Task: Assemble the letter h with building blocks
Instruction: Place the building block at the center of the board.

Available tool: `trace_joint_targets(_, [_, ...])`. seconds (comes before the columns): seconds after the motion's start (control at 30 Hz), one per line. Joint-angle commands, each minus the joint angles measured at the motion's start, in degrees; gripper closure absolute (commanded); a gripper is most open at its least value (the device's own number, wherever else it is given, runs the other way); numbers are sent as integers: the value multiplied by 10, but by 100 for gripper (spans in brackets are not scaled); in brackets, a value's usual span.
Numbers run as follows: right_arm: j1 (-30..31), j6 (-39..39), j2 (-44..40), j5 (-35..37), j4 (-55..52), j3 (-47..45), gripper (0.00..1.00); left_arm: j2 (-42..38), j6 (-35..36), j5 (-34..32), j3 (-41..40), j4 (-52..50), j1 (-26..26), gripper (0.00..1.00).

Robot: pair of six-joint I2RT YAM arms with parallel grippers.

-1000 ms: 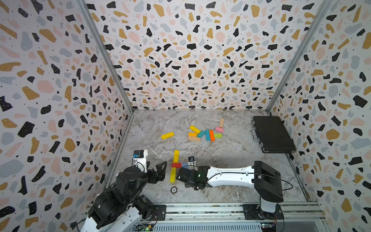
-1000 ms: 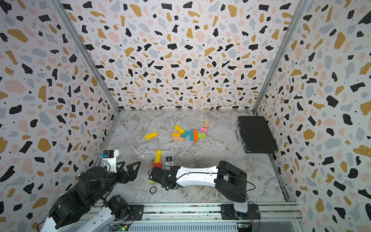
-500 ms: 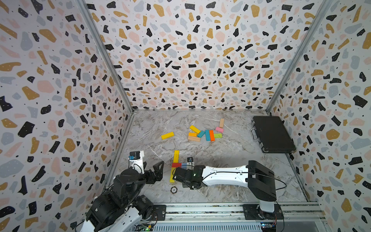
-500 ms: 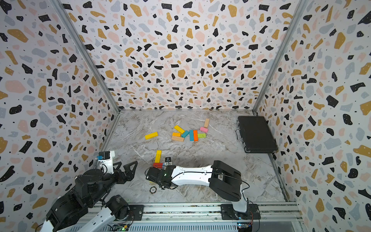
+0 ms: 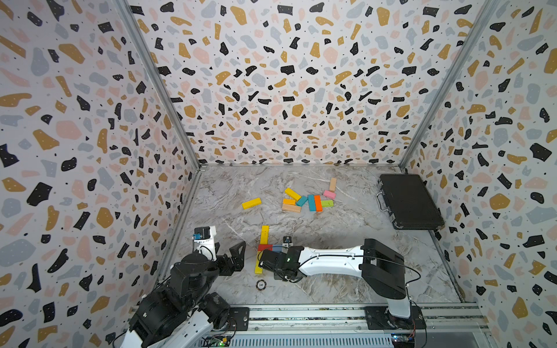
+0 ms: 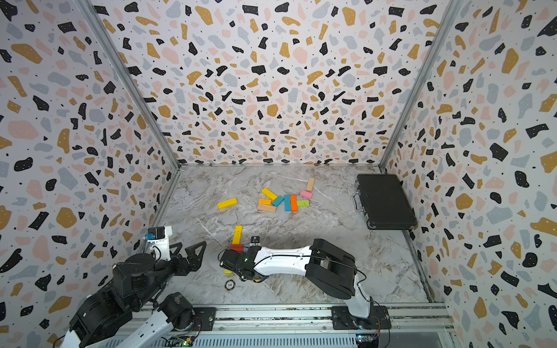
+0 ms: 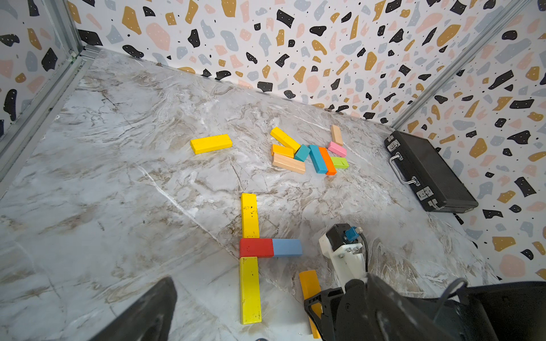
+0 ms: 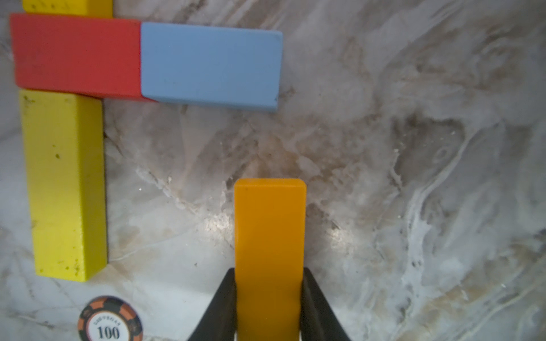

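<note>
Step in hand: last leg of the h. Down so far are 2 long flat yellow wooden blocks as the stem, the upper yellow block [image 7: 250, 215] and the lower yellow block [image 7: 250, 290]. A short red block [image 7: 256, 248] sits between them, and a short light-blue block [image 7: 287, 247] is butted to it as the crossbar.

The right gripper [image 8: 269, 283] is clamped on a long amber-orange block [image 8: 270, 224]. Its fingers are on the block's 2 long sides around the middle, and the block points at the light-blue block. The front end stops short of the light-blue block with a clear gap, and it sits slightly past that block's free end. Can't tell if it's on the marble tabletop [image 8: 413, 147] yet.

Next, my read:
- Slide it forward until it butts the light-blue block.
- Nudge it stem-ward so the outer edges line up.
- Keep it parallel to the lower yellow block, lay it flat, release.

Risk: knocking the light-blue block off the red one.

Pose: the right arm is stretched low and near-horizontal, wrist just beside the light-blue block. The left gripper [image 6: 188, 253] is spread wide and empty, parked on the stem side, apart from the light-blue block. The spare blocks [image 5: 307, 200] lie well beyond the light-blue block.
</note>
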Motion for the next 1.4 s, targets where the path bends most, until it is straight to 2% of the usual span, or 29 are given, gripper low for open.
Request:
trace_joint_targets(0.0, [-3,9,8,6,-26,29,83,-4,-1,-7,0,4,3,1])
trace_joint_targets(1.37, [-20,2,52,10,-38,70,83,-4,2,-11,2,4,3,1])
